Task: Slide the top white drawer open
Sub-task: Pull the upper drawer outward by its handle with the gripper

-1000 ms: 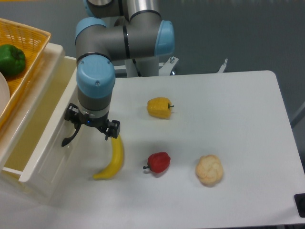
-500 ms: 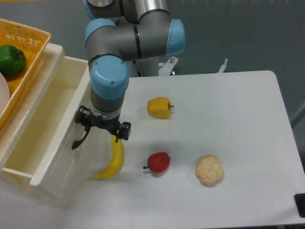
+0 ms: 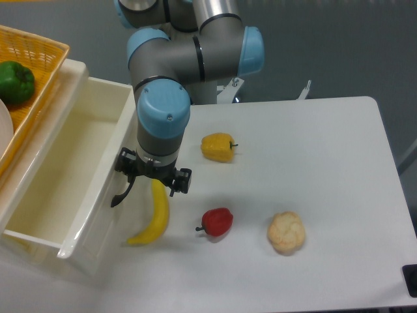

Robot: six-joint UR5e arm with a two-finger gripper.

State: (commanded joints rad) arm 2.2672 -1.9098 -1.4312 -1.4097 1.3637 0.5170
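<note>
Grey wall backs a white bench (image 3: 313, 163). At left the drawer (image 3: 78, 222) stands well out, rigid and likely easy-running; its black handle (image 3: 121, 194) is the grip point, and the open hand (image 3: 154, 177) is hooked over the drawer's front wall. Banana (image 3: 154, 215) lies just right; open room beyond.

Tight room by the drawer front

The banana (image 3: 154, 218) lies just right of the top white drawer (image 3: 71, 176); right of it stand red pepper (image 3: 217, 222), yellow pepper (image 3: 217, 147) and cauliflower (image 3: 286, 232), gaps between.
</note>
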